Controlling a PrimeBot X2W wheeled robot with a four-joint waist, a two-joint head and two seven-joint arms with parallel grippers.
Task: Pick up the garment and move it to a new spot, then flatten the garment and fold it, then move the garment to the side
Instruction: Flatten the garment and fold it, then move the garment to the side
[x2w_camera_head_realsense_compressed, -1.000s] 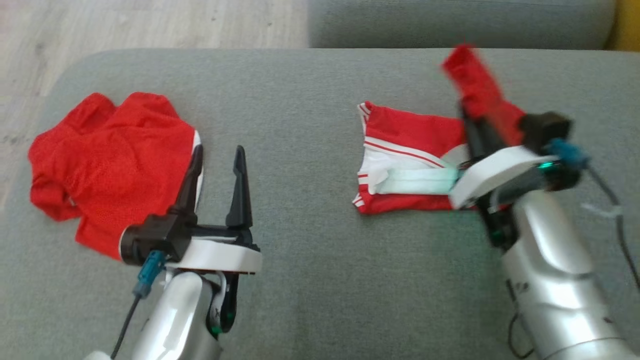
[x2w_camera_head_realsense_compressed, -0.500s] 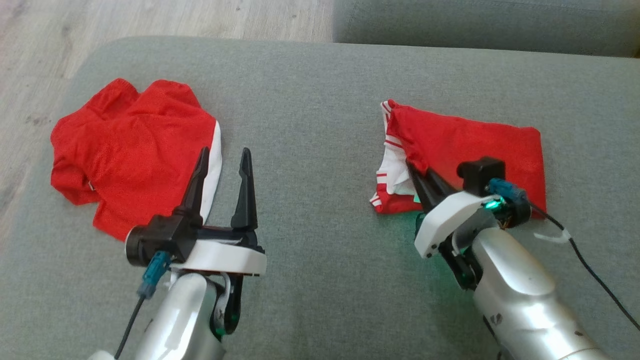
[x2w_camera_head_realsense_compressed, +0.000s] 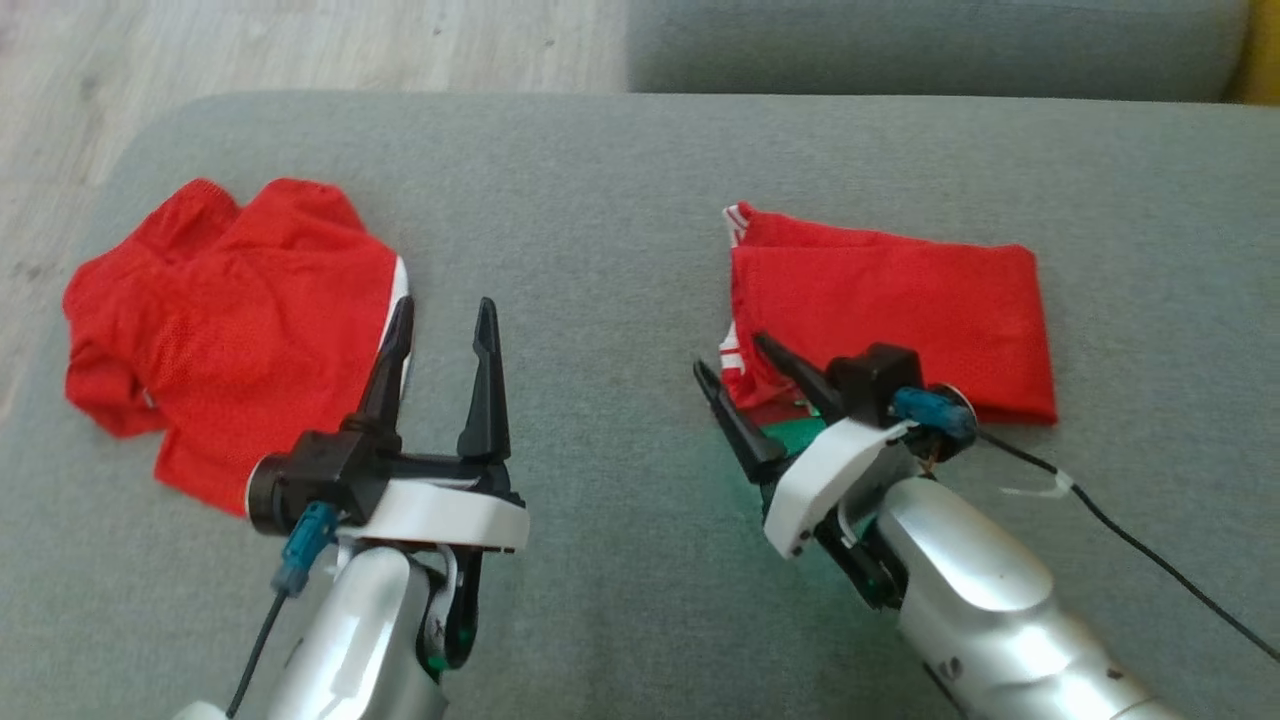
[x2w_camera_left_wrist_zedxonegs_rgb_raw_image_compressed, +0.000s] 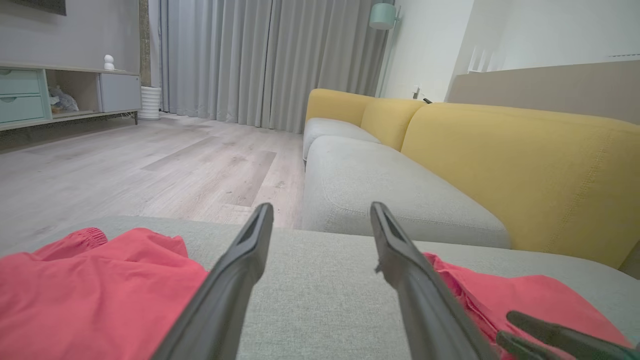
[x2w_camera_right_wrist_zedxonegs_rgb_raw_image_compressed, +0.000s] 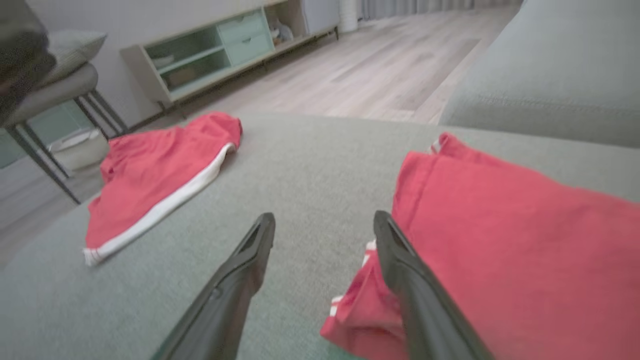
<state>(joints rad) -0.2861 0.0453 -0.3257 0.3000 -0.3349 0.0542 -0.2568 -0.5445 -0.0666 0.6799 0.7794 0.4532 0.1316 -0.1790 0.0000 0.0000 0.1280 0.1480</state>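
The garment (x2w_camera_head_realsense_compressed: 890, 310) is red with white stripes and lies folded into a flat rectangle on the right of the grey cushion (x2w_camera_head_realsense_compressed: 600, 200). My right gripper (x2w_camera_head_realsense_compressed: 730, 355) stands open at its near left corner, one finger over the striped edge and nothing between the fingers. The right wrist view shows the gripper (x2w_camera_right_wrist_zedxonegs_rgb_raw_image_compressed: 325, 216) with the garment (x2w_camera_right_wrist_zedxonegs_rgb_raw_image_compressed: 525, 250) to the right of its fingers. My left gripper (x2w_camera_head_realsense_compressed: 445, 305) hangs open and empty over bare cushion. In the left wrist view the gripper (x2w_camera_left_wrist_zedxonegs_rgb_raw_image_compressed: 321, 207) has the garment (x2w_camera_left_wrist_zedxonegs_rgb_raw_image_compressed: 525, 300) at the lower right.
A second red garment (x2w_camera_head_realsense_compressed: 230, 310) with a white stripe lies crumpled at the cushion's left end, close to my left gripper. Wooden floor (x2w_camera_head_realsense_compressed: 300, 40) lies beyond the left edge. Another grey seat (x2w_camera_head_realsense_compressed: 900, 45) sits behind, with a yellow backrest (x2w_camera_left_wrist_zedxonegs_rgb_raw_image_compressed: 500, 160).
My right gripper brought the lifted red flap down over the garment, let go and opened, then drew back toward the near left corner. The left arm kept still; the camera shifted slightly.
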